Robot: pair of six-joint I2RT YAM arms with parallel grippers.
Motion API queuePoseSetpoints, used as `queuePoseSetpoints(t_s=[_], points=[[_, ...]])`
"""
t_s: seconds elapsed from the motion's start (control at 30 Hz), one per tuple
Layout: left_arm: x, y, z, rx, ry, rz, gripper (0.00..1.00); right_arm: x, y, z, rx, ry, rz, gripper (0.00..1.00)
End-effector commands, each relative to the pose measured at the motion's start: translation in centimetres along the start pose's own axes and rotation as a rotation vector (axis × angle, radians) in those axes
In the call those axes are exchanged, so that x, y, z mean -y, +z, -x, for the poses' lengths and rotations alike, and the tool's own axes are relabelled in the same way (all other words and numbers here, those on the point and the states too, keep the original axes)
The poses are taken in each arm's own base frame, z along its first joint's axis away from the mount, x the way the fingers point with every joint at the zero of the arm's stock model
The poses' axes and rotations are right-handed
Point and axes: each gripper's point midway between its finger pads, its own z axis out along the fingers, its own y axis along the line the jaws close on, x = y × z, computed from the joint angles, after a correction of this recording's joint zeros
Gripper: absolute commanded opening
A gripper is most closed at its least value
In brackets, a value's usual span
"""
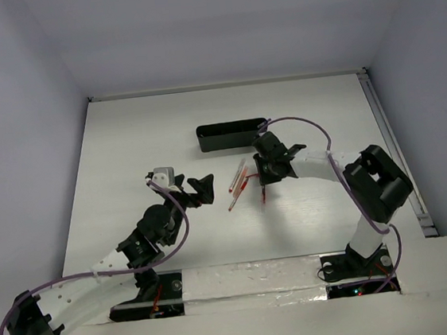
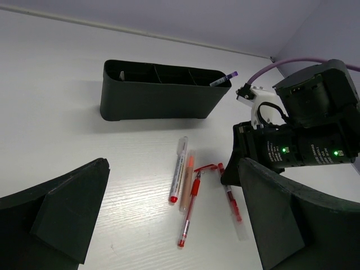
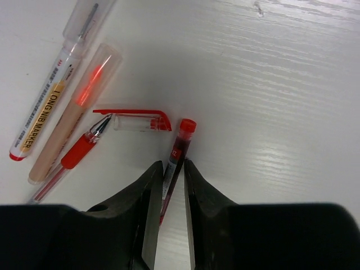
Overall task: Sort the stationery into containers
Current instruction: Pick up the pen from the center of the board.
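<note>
The black tray (image 1: 232, 134) stands at the table's middle back; in the left wrist view (image 2: 160, 90) it has three compartments, and a purple-tipped pen (image 2: 225, 79) sticks out of the right one. Several pens lie in front of it: a white marker (image 3: 48, 107), a beige pen (image 3: 70, 121), a red gel pen (image 3: 76, 154) and its loose cap (image 3: 135, 119). My right gripper (image 3: 173, 164) is low on the table and closing around a thin red pen (image 3: 177, 149). My left gripper (image 2: 174, 166) is open and empty, left of the pens. Scissors and eraser are out of view.
The right arm's wrist (image 2: 304, 140) and its purple cable (image 1: 307, 127) hang over the table just right of the pens. The left arm (image 1: 147, 235) reaches in from the near left. A rail (image 1: 394, 149) runs along the table's right edge.
</note>
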Motion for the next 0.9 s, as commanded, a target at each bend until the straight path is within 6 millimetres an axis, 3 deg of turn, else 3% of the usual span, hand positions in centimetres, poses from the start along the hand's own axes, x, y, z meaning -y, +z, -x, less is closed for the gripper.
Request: queuePoseSetpoints(t_s=[0.0, 0.3, 0.33, 0.37, 0.43, 0.57, 0.7, 0.73, 0.8, 0.87], points=[[0.9, 0.0, 2.6, 0.065, -0.034, -0.017, 0.99, 0.8, -0.3, 0.6, -0.008, -0.03, -0.075, 0.27], [0.9, -0.2, 2.9, 0.075, -0.045, -0.022, 0.99, 1.9, 0.2, -0.2, -0.055, -0.057, -0.138, 0.27], [0.9, -0.2, 2.8, 0.073, -0.043, -0.021, 0.99, 2.0, 0.3, -0.2, -0.056, -0.058, -0.146, 0.23], [0.9, -0.2, 2.8, 0.073, -0.043, -0.021, 0.99, 2.0, 0.3, -0.1, -0.054, -0.058, -0.147, 0.12], [1.0, -0.1, 2.8, 0.071, -0.044, -0.022, 0.99, 2.0, 0.1, 0.2, -0.044, -0.058, -0.15, 0.03], [1.0, -0.1, 2.8, 0.071, -0.046, -0.026, 0.99, 2.0, -1.5, 2.4, 0.035, -0.054, -0.156, 0.0], [1.1, -0.2, 2.9, 0.074, -0.049, -0.032, 0.99, -0.1, -5.3, 7.6, 0.229, -0.04, -0.058, 0.0], [1.1, -0.2, 2.9, 0.074, -0.051, -0.032, 0.99, -1.3, -7.2, 10.0, 0.332, -0.029, 0.0, 0.0], [1.1, -0.2, 2.9, 0.075, -0.052, -0.034, 0.99, -2.4, -9.1, 12.5, 0.434, -0.043, 0.053, 0.0], [1.1, -0.2, 2.8, 0.073, -0.049, -0.033, 0.99, -3.4, -11.8, 16.3, 0.587, -0.033, 0.088, 0.0]])
